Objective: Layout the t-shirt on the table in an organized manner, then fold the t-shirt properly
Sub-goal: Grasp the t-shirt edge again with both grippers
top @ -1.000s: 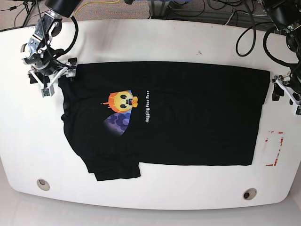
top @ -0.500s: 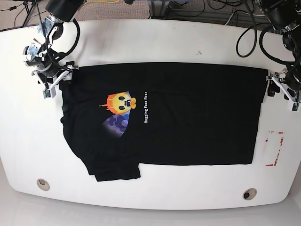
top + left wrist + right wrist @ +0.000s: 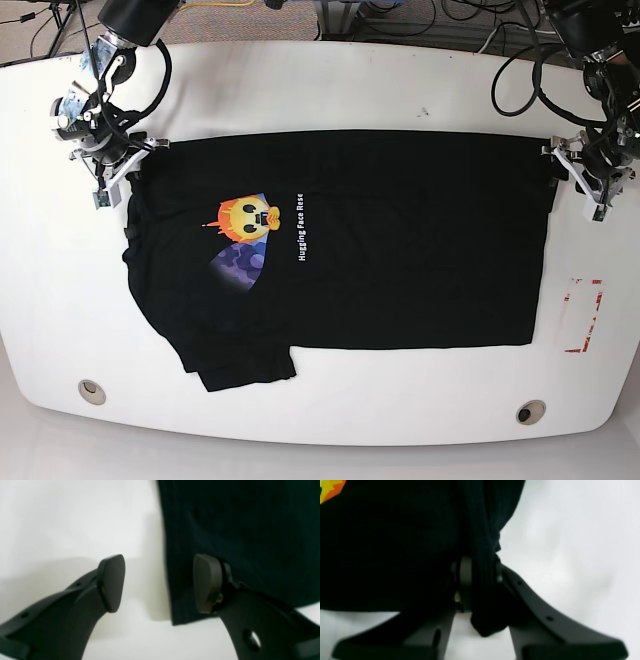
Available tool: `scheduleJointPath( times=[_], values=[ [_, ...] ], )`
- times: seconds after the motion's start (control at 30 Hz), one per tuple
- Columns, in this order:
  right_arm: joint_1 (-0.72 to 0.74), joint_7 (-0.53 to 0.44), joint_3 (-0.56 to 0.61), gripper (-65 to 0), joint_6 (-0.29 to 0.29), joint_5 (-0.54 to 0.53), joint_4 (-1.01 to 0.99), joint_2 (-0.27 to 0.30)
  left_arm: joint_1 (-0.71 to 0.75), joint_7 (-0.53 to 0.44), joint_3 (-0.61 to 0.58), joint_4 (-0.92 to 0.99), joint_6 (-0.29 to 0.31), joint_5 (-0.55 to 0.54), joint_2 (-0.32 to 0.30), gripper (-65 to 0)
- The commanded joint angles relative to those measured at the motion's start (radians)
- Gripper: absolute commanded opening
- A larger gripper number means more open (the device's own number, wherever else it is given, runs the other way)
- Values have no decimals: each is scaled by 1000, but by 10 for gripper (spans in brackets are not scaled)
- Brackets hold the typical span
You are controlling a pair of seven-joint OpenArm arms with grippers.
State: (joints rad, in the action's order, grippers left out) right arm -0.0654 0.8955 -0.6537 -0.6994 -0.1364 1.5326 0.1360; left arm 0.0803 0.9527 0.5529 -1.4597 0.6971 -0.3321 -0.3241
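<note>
**Base view: shirt flat, one corner pinched**

Base view shows the black t-shirt (image 3: 340, 250) spread front-up across the white desk (image 3: 320, 85), its emoji print (image 3: 248, 218) toward the right arm's side and one sleeve folded out at the near edge. The right end effector (image 3: 112, 165) sits at the shirt's far shoulder corner; the left end effector (image 3: 578, 180) sits at the far hem corner.

Left wrist view: the left end effector (image 3: 160, 582) stands wide, one pad over bare desk, the other over the cloth, straddling the hem edge without gripping.

Right wrist view: the right end effector (image 3: 480, 580) is clamped on a bunched ridge of the black cloth.

The fabric looks light, limp and unbreakable, so it should drape and drag rather than hold shape. Corners and hems seem the best holds; two matched corner grips would likely keep it taut.
</note>
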Motion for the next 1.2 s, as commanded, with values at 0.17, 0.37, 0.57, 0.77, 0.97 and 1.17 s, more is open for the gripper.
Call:
scheduleJointPath(
  times=[0.17, 0.37, 0.57, 0.77, 0.97, 1.17],
  values=[
    [3, 11, -1, -555, 1, 8, 12, -3, 5, -19, -40, 0, 1, -9, 1, -247],
    [3, 11, -1, -561, 1, 8, 12, -6, 16, -19, -63, 0, 1, -5, 1, -306],
    [3, 11, -1, -563, 1, 10, 13, -6, 16, -19, -66, 61, 1, -2, -4, -561],
    [0, 12, -1, -564, 1, 13, 15, -2, 16, -18, -63, 75, 1, 86, 3, -617],
    [-37, 14, -5, -564, 1, 16, 46, 1, 77, -14, -61, 3, 1, 93, 1, -619],
    [-127, 17, -2, -564, 1, 16, 153, -2, 174, -11, -61, -140, 1, 89, 1, -619]
  ],
)
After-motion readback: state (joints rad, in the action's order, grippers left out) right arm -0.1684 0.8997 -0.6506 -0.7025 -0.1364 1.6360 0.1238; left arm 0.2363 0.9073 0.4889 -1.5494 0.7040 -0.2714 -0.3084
